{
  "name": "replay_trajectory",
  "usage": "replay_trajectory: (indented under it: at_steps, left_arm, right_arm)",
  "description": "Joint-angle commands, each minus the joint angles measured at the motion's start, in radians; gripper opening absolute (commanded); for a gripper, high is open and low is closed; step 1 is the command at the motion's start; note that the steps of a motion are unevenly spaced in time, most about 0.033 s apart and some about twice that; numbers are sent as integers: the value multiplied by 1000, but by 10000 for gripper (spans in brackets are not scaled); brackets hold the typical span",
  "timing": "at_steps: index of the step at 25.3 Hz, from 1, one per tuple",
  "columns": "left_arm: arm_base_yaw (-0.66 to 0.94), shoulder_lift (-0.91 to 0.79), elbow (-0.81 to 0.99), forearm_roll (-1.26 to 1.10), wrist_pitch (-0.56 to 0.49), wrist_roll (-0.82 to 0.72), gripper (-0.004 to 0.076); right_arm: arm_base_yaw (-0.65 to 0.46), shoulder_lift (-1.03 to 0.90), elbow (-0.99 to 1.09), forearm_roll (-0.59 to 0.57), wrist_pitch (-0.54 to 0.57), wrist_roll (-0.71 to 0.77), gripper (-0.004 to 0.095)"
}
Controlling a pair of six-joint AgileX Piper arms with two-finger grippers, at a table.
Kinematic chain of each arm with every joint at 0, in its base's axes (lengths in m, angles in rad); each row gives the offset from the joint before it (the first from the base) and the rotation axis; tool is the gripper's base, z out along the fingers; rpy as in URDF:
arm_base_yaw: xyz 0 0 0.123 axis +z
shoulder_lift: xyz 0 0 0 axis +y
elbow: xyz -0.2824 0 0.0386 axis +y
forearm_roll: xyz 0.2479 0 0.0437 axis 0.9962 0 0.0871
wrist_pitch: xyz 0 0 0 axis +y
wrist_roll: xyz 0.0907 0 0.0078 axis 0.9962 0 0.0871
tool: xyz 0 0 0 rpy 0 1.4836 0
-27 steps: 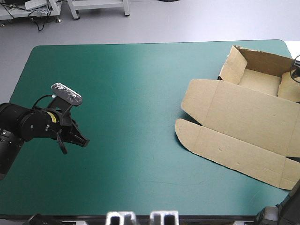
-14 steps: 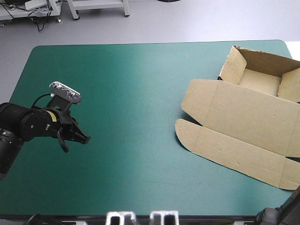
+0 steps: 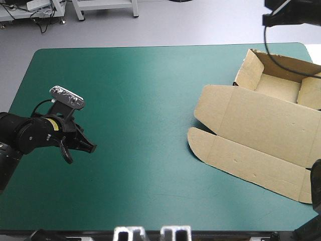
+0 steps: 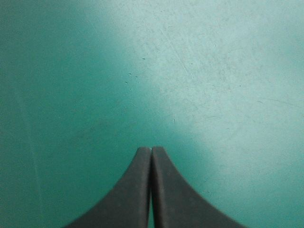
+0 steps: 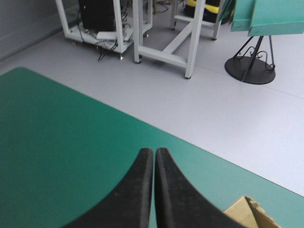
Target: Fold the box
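The brown box of cut board (image 3: 261,125) is lying on the right part of the teal-green table cover (image 3: 145,95) and is reaching to the right edge of the table. Its far part is standing as an open tray with raised walls near the far right corner. Its wide lid with the rounded flaps is lying flat toward the near side.

The right gripper (image 5: 154,151) is hanging raised over the far right part of the table and is looking level across it. Its two black fingers (image 5: 142,190) are pressed together in one pointed arch and are pinching nothing. In the right wrist view only one corner of the box (image 5: 249,211) is showing, low beside the base of the fingers and apart from them. Ahead of the fingertips the cover (image 5: 57,142) is running to the far edge of the table.

The left gripper (image 3: 90,149) is hanging over the left part of the table, well apart from the box, with its tips pointing toward the box's side. Its black fingers (image 4: 137,194) are also pressed together, with nothing between them. Ahead of them and under them only the bare cover (image 4: 213,71) is showing. The tips are not touching it.
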Motion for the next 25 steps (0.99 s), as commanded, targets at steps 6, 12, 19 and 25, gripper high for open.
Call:
replay_trajectory:
  at_steps: [6,12,19,25]
  left_arm:
    - [-1,-17,-21,-74,-48,32,-8]
    - [-1,-17,-19,-188,-36,129,-8]
    - [-1,-17,79,-243,-51,167,-8]
    - [-3,-17,194,-363,-108,213,-8]
  right_arm:
    - [395,-171,506,-377,22,29,-18]
    - [423,-267,819,-318,22,14,-18]
    - [423,-376,1054,-308,20,-13,-18]
    - [423,-445,1197,-308,20,-10,-18]
